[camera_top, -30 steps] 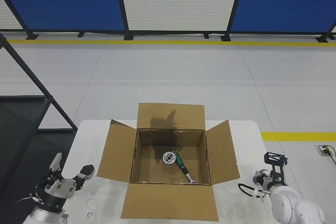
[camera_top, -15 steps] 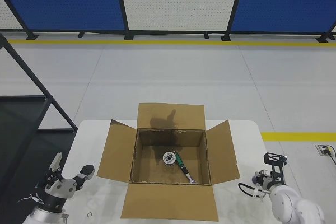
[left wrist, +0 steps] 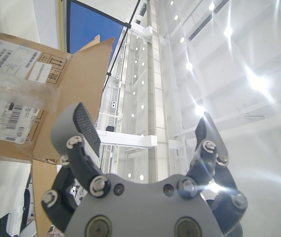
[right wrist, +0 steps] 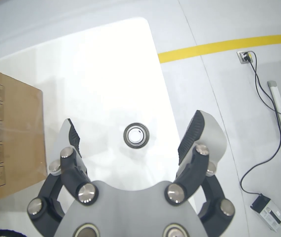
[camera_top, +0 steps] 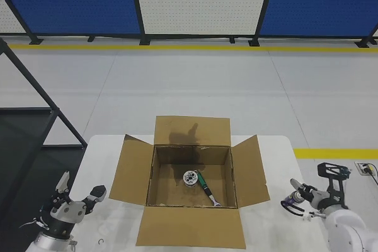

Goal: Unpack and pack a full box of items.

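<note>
An open cardboard box (camera_top: pixel 192 217) stands mid-table with all its flaps folded out. Inside lie a round metal part (camera_top: pixel 190 177) and a green-handled wrench (camera_top: pixel 206 188). My right gripper (camera_top: pixel 315 189) hangs open over the table's right edge, right of the box. In the right wrist view a small can stands upright on the white table (right wrist: pixel 106 75), below the open right gripper (right wrist: pixel 134 119) and untouched. My left gripper (camera_top: pixel 80 189) sits open and empty at the table's front left. The left gripper (left wrist: pixel 143 112) points upward beside the box's labelled side (left wrist: pixel 14 80).
A tiny ring-shaped item (camera_top: pixel 101 240) lies near the table's front left. A black metal frame (camera_top: pixel 25 82) rises left of the table. On the floor to the right are a wall socket (right wrist: pixel 244 57), its cable and a power brick (right wrist: pixel 269 212).
My right gripper has swung right toward the table's edge, and its fingers now stand wider apart. The left arm and the box's contents have not moved.
</note>
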Motion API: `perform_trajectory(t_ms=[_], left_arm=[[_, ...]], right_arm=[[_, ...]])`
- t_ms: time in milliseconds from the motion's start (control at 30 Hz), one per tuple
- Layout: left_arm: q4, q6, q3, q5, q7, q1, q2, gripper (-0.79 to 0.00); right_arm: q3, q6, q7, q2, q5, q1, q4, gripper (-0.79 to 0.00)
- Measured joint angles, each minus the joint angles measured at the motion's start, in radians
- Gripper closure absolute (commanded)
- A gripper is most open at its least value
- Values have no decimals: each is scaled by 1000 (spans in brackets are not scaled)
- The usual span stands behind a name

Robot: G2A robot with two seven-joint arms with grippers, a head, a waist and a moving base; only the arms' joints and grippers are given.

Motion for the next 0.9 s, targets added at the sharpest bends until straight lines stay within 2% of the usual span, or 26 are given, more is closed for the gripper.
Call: perform_trajectory(t_ms=[267,767,900], left_arm=[[0,0,0,0,0,0,0,-785],[-1,0,1,0,2,0,0,-785],[-5,13,10,10,28,-8,1,-785]], right_arm=[[2,-27,7,6,-29,-56,-248,-785],[-3,-21,-19,5,5,-63,-229,-785],[-39,-95,-76,7,67,-65,-253,-785]])
